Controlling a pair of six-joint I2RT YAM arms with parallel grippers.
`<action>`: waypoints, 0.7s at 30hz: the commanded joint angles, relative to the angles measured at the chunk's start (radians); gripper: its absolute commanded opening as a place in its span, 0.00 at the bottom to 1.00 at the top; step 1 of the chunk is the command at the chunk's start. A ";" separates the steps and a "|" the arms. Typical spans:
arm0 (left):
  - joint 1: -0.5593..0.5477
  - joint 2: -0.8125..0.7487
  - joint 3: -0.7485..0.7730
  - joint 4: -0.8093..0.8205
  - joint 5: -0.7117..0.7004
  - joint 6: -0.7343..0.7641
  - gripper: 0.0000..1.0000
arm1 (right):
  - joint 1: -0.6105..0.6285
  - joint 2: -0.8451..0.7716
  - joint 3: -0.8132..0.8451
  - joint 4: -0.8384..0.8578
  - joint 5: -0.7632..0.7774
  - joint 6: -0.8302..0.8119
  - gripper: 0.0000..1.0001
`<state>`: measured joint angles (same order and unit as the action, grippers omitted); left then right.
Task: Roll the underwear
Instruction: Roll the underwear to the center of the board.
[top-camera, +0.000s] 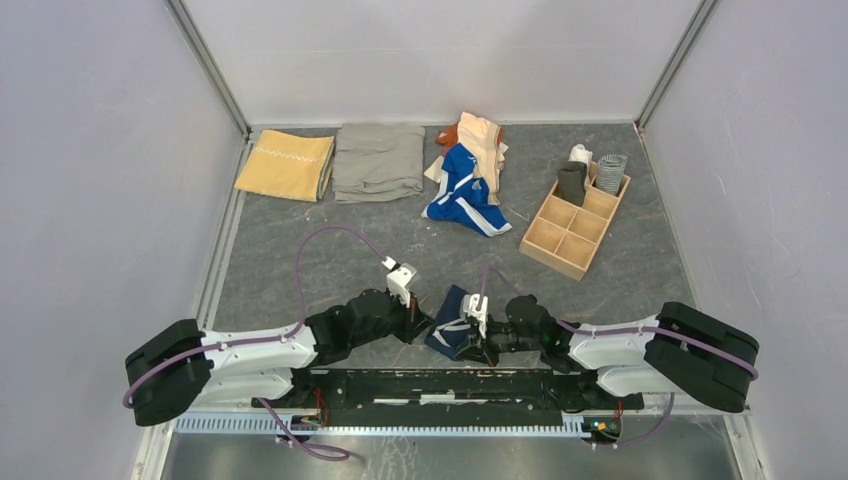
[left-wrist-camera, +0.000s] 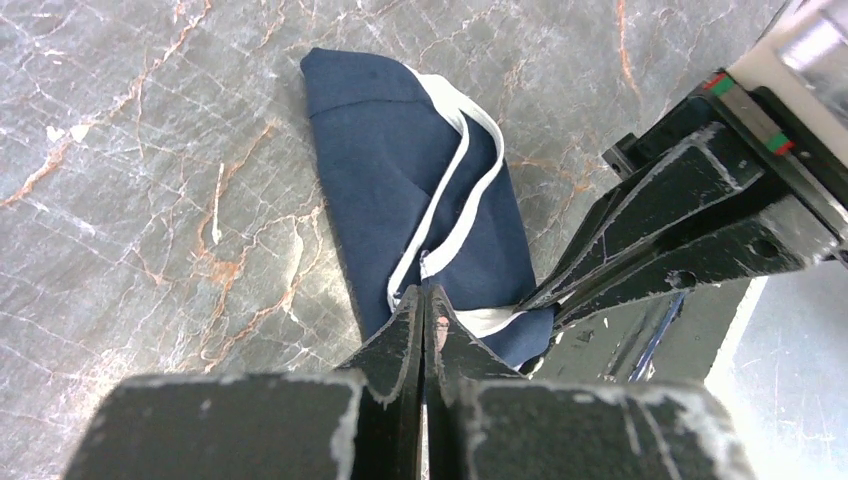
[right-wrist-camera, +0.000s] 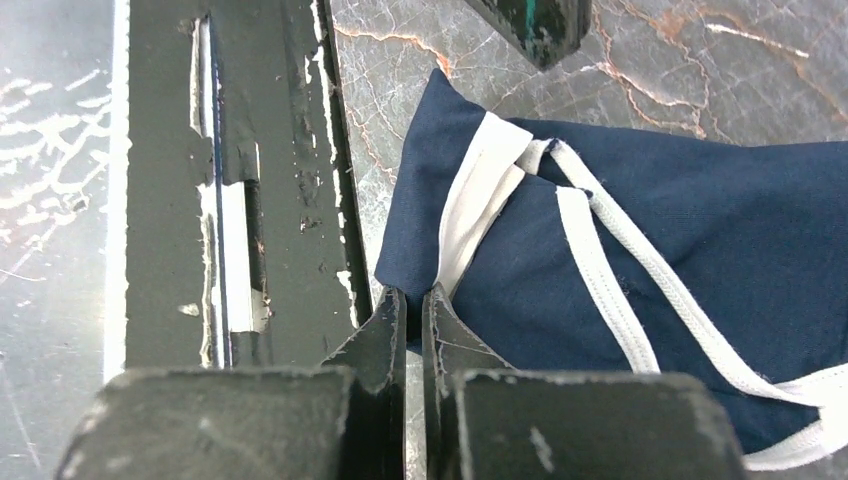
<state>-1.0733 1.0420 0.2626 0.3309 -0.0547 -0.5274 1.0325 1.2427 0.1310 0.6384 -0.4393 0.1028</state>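
Pinching navy underwear (top-camera: 445, 325) hem at near tabletop (top-camera: 300, 250) edge, my right end effector clamped shut on it, my left end effector (left-wrist-camera: 423, 300) shut and empty; rolling not started, blue-peach pile (top-camera: 468, 175) waits behind.

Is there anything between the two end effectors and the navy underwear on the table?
Nothing visible. The right end effector is shut on the near edge of the navy underwear and the left end effector is shut, empty, close to it, with no other thing between.

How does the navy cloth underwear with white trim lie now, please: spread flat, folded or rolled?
Folded, not rolled: the navy underwear with white trim lies as a flat, narrow strip.
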 joint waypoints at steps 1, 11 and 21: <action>0.000 0.008 0.050 0.025 -0.025 0.053 0.02 | -0.040 -0.009 -0.030 0.110 -0.067 0.131 0.00; 0.002 0.042 0.078 0.036 0.003 0.064 0.02 | -0.144 0.062 -0.039 0.205 -0.191 0.318 0.00; 0.000 0.136 0.142 0.051 0.030 0.088 0.02 | -0.211 0.073 -0.087 0.208 -0.190 0.388 0.00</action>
<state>-1.0733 1.1503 0.3531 0.3336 -0.0456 -0.4911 0.8406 1.3064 0.0704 0.8028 -0.6132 0.4496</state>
